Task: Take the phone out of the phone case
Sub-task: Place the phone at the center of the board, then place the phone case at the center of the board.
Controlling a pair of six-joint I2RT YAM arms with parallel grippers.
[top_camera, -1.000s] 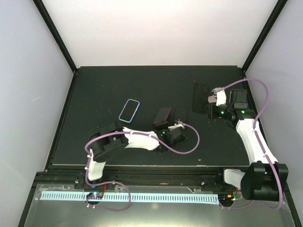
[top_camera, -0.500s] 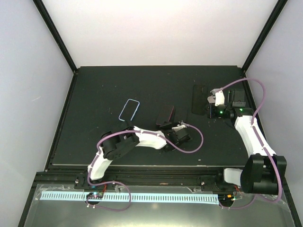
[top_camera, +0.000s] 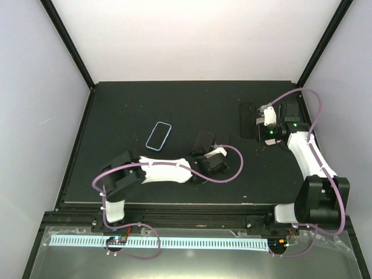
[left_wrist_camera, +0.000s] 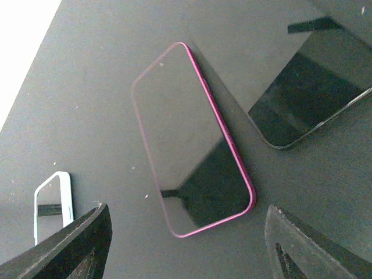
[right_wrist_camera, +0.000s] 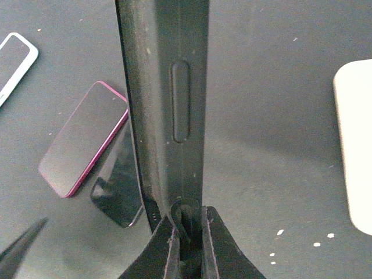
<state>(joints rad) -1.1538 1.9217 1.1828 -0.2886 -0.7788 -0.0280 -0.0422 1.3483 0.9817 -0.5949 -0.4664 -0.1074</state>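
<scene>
1. Since a second ago the phone (top_camera: pixel 204 140) has gone from tipped up in my left pincer (top_camera: pixel 204 156) to lying on the table (top_camera: pixel 116 104) just beyond its tips. From overhead I cannot tell how that pincer stands. My right pincer (top_camera: pixel 257 123), well apart from it, holds the phone case (top_camera: pixel 247 118), which looks dark here, out past its fingertips. Holding it that far off, I judge, keeps phone and case separated. A white-rimmed phone (top_camera: pixel 158 136) lies off to the left pincer's left.
2. Left wrist: both fingers (left_wrist_camera: pixel 81 244) are spread wide with nothing between them. The phone lies flat straight ahead, screen up, with its pink edge showing all round and no case on it. A black phone (left_wrist_camera: pixel 302 99) sits just beside it, ahead and to the right; whether they touch I cannot tell.
3. Right wrist: the pincer is pinching the case's end, and the case runs edge-on away from it with the side-button bump facing the camera. With the wall that thin, I judge the case empty and the extraction done.
</scene>
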